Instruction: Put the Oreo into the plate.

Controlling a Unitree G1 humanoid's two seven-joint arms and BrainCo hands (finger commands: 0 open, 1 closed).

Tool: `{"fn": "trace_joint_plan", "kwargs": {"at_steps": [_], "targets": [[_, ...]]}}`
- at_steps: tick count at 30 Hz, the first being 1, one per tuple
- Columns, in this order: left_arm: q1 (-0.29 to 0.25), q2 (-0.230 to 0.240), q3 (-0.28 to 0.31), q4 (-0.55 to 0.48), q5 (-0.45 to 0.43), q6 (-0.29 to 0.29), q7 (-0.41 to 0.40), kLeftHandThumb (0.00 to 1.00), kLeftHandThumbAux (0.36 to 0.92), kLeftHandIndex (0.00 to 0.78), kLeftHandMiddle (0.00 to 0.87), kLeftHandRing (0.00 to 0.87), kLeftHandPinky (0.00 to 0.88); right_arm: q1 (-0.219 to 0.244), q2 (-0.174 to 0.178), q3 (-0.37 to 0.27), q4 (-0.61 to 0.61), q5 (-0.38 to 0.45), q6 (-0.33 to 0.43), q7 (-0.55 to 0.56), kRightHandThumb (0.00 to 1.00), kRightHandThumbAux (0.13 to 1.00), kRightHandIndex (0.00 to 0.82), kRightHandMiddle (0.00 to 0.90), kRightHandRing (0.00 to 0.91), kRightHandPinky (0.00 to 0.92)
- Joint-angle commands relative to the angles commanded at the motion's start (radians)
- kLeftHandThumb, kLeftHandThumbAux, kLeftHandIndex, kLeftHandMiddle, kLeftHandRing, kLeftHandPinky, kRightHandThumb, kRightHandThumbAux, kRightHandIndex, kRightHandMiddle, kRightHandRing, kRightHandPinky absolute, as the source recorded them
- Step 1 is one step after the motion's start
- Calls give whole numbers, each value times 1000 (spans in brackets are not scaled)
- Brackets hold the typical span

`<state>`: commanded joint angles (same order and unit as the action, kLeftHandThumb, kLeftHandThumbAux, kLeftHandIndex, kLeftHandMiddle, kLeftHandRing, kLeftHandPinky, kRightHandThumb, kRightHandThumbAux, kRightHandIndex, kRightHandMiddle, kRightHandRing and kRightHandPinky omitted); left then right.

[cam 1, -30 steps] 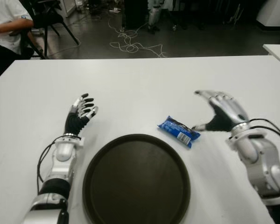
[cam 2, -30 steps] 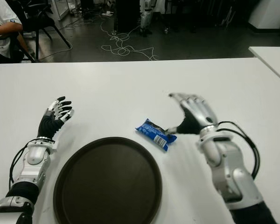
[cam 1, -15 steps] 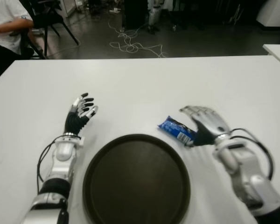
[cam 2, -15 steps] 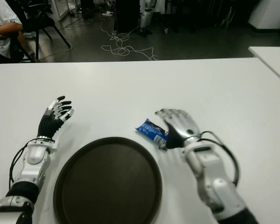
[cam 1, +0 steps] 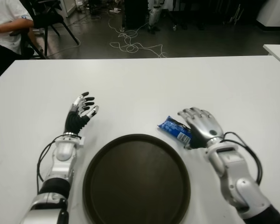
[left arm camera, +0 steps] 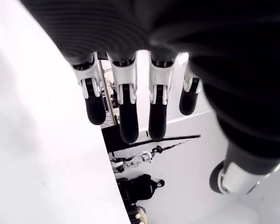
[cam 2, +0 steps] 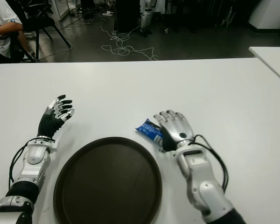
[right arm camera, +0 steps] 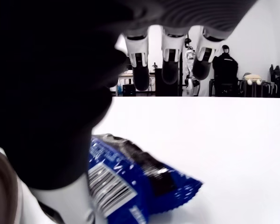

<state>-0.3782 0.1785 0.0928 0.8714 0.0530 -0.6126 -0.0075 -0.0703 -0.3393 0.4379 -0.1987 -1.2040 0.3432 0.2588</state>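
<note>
Smooth white table (cam 1: 144,84): my right hand (cam 1: 201,127) arches spread-fingered over crinkly blue Oreo pack (cam 1: 174,129), unclasped, beside round dark plate (cam 1: 136,179); left hand (cam 1: 80,111) open, empty.

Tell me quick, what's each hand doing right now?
Left hand: open, holding nothing, left of the plate.
Right hand: open, fingers over the Oreo pack, not grasping it.

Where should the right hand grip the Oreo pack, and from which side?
Probably across its narrow middle, from above. The Oreo pack lies flat and slanted on the table, past the plate rim. The right hand hovers over its right end, fingers open.
</note>
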Motion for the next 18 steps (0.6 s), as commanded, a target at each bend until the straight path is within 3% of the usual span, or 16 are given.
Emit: {"fn": "trace_joint_plan", "kwargs": {"at_steps": [18], "targets": [[1,3,-4,6,20,-25,13,89,645,166,271,245,187,-11,51,26,68,-1,-10,-48,0,814,0,0,0,0]]}}
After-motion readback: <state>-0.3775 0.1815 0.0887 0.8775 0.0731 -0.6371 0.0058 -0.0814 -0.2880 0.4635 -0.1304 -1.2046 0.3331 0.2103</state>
